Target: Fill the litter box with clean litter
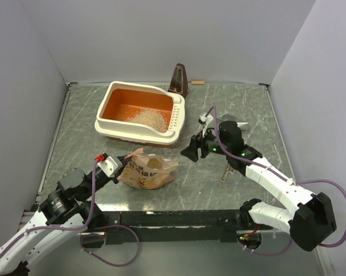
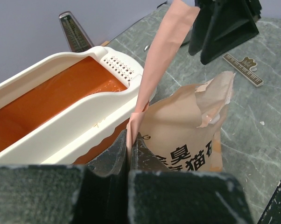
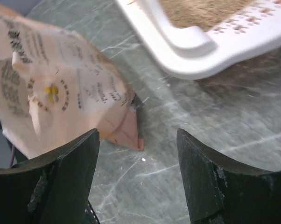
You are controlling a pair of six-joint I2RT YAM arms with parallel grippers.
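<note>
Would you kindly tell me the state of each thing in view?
litter box: upright, partly filled.
clean litter: small heap inside the box.
bag: torn open at the top.
left gripper: shut on bag.
right gripper: open, empty.
metronome: upright.

Grey-green marbled tabletop carries: cream-white rect. plastic litter box w/ orange inside back-left; crinkled tan printed paper bag just in front; dark brown pyramid metronome & small wooden block by back wall; piano-key ruler at right.
</note>
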